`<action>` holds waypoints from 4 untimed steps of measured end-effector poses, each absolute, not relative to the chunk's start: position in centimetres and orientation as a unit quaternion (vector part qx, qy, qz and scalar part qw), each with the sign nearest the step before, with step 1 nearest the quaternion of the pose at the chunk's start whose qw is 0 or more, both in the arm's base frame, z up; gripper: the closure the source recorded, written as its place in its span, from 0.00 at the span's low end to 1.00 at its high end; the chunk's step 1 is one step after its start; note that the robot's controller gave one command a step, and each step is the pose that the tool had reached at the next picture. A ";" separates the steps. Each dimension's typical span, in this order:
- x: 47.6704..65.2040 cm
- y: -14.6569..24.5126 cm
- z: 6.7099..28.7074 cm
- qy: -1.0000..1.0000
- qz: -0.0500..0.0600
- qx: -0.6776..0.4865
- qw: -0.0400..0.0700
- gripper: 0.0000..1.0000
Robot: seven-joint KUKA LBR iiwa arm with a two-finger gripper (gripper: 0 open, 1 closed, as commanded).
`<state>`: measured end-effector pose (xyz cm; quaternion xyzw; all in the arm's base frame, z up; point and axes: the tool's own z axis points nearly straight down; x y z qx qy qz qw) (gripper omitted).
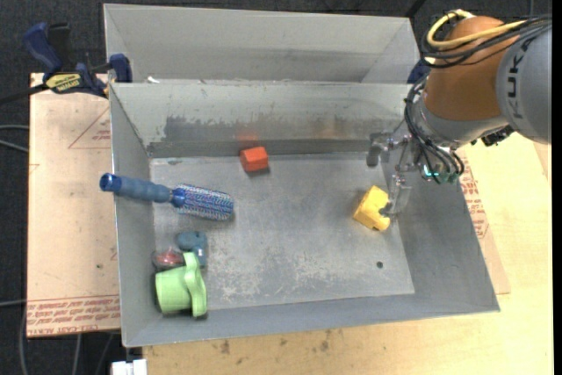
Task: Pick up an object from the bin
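My gripper (384, 183) hangs at the right side of the bin, open, with one fingertip (392, 206) down at the upper right edge of a yellow block (371, 212) lying on the bin floor. The other fingertip (373, 157) stands farther back, away from the block. The block is not between the fingers. A small red cube (255, 158) rests near the back wall, well to the left of the gripper.
A blue-handled hairbrush (171, 193) lies at the left. In the front left corner sit a green cup-like thing (180, 290), a small blue-grey piece (191, 241) and a reddish piece (164, 258). The arm with its orange cover and cables reaches in over the right wall.
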<state>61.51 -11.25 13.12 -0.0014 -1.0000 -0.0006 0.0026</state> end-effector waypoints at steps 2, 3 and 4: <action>61.8 -14.7 8.3 -0.959 -0.004 0.283 -0.003 0.00; 62.2 -10.7 7.0 -0.883 -0.001 0.469 -0.001 0.00; 62.2 -10.7 7.0 -0.884 -0.001 0.468 -0.001 1.00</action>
